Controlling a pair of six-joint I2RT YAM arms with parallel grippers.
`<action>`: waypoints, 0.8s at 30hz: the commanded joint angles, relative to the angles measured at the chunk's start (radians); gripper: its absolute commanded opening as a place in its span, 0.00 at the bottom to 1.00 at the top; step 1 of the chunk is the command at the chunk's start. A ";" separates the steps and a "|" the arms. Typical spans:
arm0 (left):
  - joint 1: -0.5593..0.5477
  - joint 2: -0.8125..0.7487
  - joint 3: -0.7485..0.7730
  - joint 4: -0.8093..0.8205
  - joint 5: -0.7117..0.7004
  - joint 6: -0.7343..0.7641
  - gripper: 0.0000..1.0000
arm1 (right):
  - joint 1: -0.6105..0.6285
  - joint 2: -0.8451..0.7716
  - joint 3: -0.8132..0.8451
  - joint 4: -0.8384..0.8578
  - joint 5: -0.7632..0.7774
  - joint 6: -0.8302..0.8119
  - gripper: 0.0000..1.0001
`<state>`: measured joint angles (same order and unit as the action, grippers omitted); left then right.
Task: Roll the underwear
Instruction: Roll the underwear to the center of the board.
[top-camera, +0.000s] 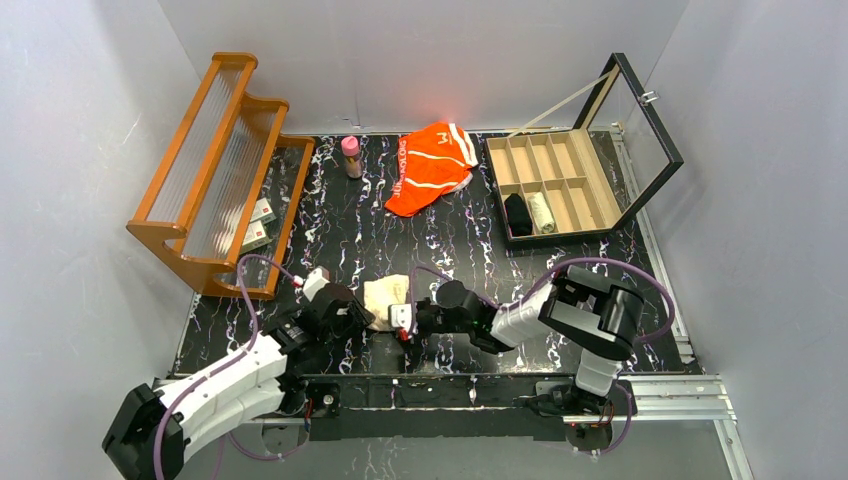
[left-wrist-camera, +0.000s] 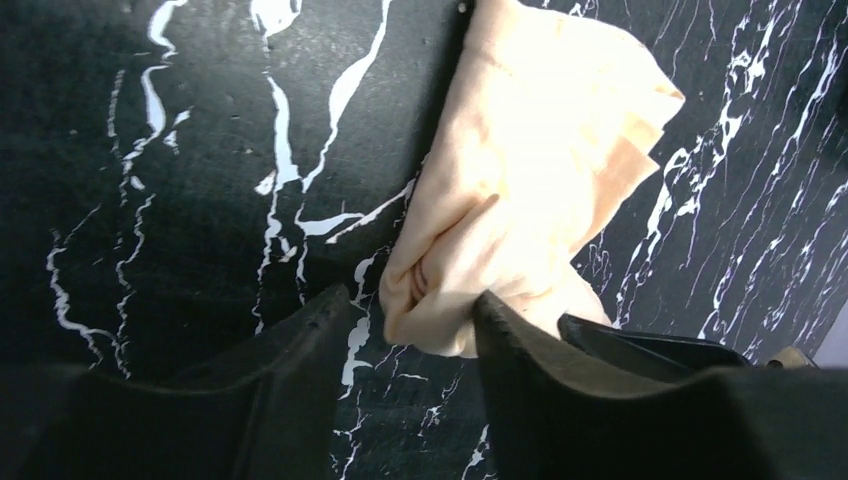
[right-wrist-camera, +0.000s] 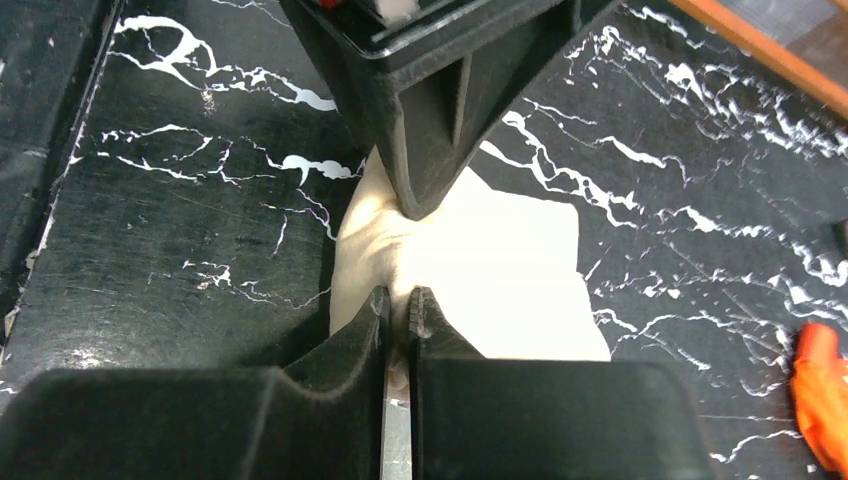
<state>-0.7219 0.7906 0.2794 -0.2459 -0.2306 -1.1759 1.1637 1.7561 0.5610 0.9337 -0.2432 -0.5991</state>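
The beige pair (top-camera: 383, 298) is mid-roll, lower centre of the top view. The right hand (right-wrist-camera: 398, 315) pinches its edge, and the left hand (left-wrist-camera: 410, 298) straddles the bunched end, unclenched. Next, I'd judge, it needs a tight turn-over — the orange vest (top-camera: 432, 165) lies unrolled, upper centre.

The beige underwear (left-wrist-camera: 540, 150) is soft, matt, creased cloth. The orange vest (top-camera: 430, 165) is smooth cloth. The table (top-camera: 340, 230) is matt black with white veining. The rack (top-camera: 176, 150) is glossy varnished wood. The fingers (right-wrist-camera: 340, 350) are matt black plastic.
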 joint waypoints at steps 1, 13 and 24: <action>0.002 -0.062 0.005 -0.087 -0.059 0.018 0.56 | -0.036 0.012 -0.006 -0.002 -0.086 0.206 0.11; 0.003 -0.137 -0.104 0.086 0.006 -0.033 0.81 | -0.095 0.114 -0.005 0.226 -0.217 0.799 0.15; 0.004 0.040 -0.055 -0.068 -0.003 -0.011 0.54 | -0.101 0.198 -0.087 0.430 -0.068 1.093 0.16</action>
<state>-0.7216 0.7475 0.2291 -0.1619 -0.2295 -1.2259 1.0660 1.9114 0.5041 1.2903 -0.3782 0.3344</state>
